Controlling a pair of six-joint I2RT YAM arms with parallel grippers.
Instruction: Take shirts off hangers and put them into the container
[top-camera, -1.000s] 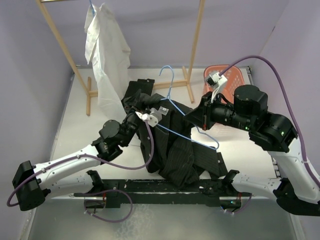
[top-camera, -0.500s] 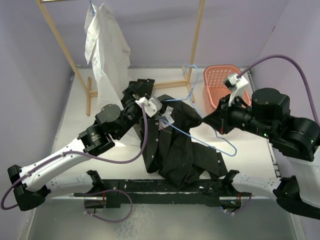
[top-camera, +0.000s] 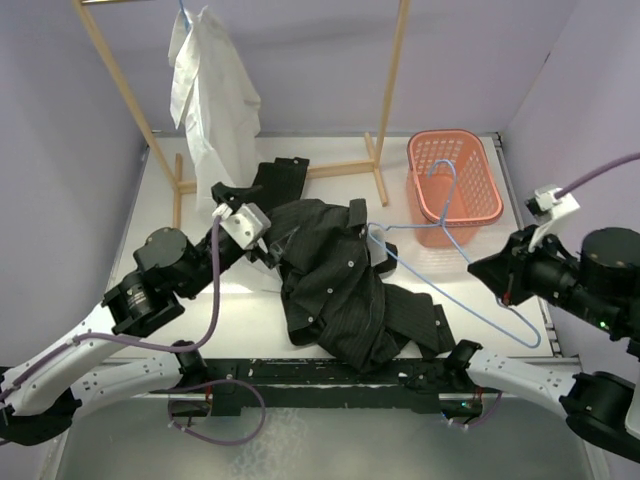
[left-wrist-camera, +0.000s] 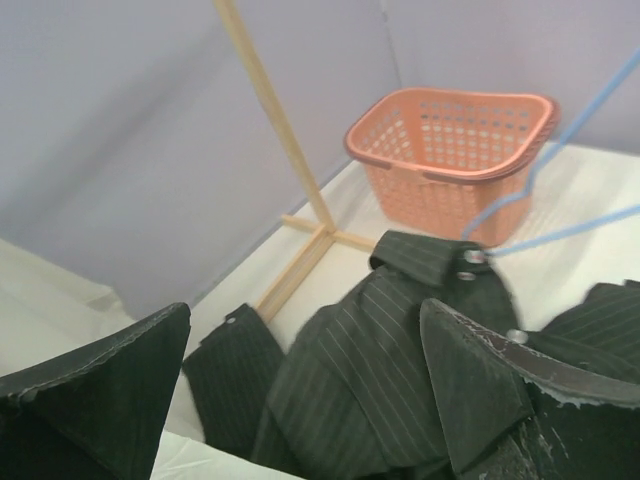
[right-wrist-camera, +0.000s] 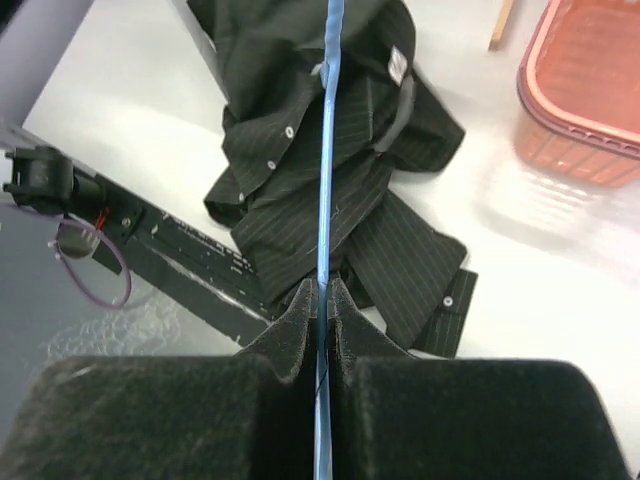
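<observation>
The black pinstriped shirt (top-camera: 330, 285) lies crumpled on the white table, off its hanger (top-camera: 455, 290). My right gripper (top-camera: 492, 272) is shut on that light-blue wire hanger (right-wrist-camera: 328, 150) and holds it above the table. The hanger's far corner still meets the shirt's collar (left-wrist-camera: 430, 255), and its hook hangs in front of the salmon basket (top-camera: 440, 136). My left gripper (top-camera: 272, 240) stands open over the shirt's left part (left-wrist-camera: 370, 350), with nothing between its fingers (left-wrist-camera: 480, 390). The white shirt (top-camera: 215, 110) hangs from another hanger (top-camera: 183, 14) on the rack.
The wooden rack has slanted poles (top-camera: 392, 90) and a base bar (top-camera: 340, 168) across the back of the table. Purple walls close in on three sides. A black rail (top-camera: 330, 372) runs along the near edge between the arm bases.
My right arm drew the hanger to the right, out of the black shirt. My left gripper opened, let go of the shirt and rose a little.
</observation>
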